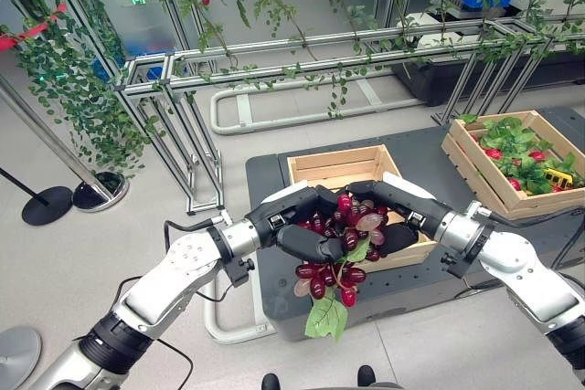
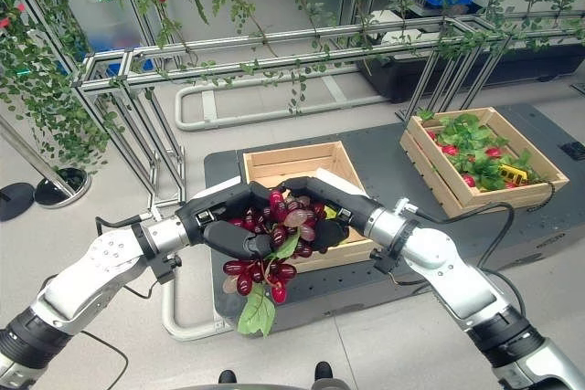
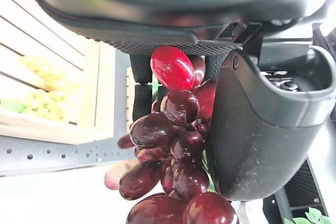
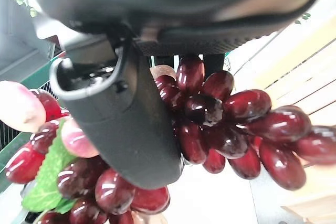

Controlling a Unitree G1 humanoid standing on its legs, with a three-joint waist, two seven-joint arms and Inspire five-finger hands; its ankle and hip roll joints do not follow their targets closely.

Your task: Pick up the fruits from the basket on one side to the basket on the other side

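Together, both hands (image 1: 306,226) (image 1: 402,212) clasp dark red grapes (image 1: 334,262), green leaf (image 1: 326,317) dangling.

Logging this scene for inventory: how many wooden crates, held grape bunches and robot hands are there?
Wooden crates: 2, the near crate and the far crate
Grape bunches: 1, red grapes
Hands on the bunch: 2, left hand and right hand
Total: 5
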